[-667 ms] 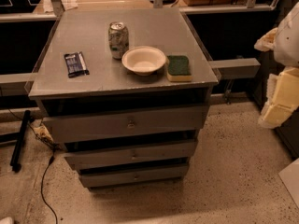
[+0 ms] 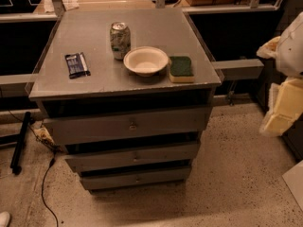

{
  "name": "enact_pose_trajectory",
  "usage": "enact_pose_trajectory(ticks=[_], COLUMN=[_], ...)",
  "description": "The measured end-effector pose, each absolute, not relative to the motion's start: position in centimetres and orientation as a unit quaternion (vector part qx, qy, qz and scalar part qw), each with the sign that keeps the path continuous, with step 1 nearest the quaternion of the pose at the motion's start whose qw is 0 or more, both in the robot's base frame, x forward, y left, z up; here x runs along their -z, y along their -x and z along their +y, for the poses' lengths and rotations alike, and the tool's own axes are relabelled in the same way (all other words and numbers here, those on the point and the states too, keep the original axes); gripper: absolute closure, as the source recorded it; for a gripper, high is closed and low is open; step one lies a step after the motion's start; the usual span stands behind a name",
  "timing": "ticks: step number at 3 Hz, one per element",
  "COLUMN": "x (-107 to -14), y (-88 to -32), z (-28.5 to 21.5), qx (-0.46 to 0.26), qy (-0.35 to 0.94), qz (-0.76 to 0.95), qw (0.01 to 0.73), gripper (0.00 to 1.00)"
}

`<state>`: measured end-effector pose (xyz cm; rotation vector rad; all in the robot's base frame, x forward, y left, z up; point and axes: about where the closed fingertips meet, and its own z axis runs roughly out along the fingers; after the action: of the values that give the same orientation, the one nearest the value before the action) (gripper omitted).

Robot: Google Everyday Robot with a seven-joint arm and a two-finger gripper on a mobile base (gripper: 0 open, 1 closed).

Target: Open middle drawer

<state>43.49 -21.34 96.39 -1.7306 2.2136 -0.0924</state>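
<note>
Cabinet point(image 2: 57, 86) with a grey top and three grey drawer fronts stepped back toward the floor. The middle drawer point(image 2: 161, 153) sits between the taller top drawer point(image 2: 90, 126) and the narrow bottom drawer point(image 2: 109, 179). It looks shut, its front roughly in step with its neighbours. Its small knob point(image 2: 136, 158) is at centre.

Gripper point(image 2: 279, 112) is at the far right edge of the camera view, cream-coloured below the white arm point(image 2: 291, 44). It hangs well apart from the cabinet, off its right side and touching nothing. It is open.

Key relation: the drawer lies left of the gripper and lower in view. The front's long axis runs side to side, with its face toward the camera. The knob is the only purchase, so the approach would likely have to swing in front of the cabinet and drop, not come in from the side.

On top: soda can point(image 2: 120, 40), white bowl point(image 2: 146, 60), green-and-yellow sponge point(image 2: 181, 68), dark snack packet point(image 2: 76, 64). None overhangs the drawer fronts.

Task judged not yet begun.
</note>
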Motion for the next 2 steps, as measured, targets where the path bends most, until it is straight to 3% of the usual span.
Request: enact_pose_trajectory(ticks=[2], x=[-87.1], y=[-43.2], z=[-20.4], qx=[-0.023], qy=[0.623], qz=[0.767], qw=[0.150], gripper=[0.00])
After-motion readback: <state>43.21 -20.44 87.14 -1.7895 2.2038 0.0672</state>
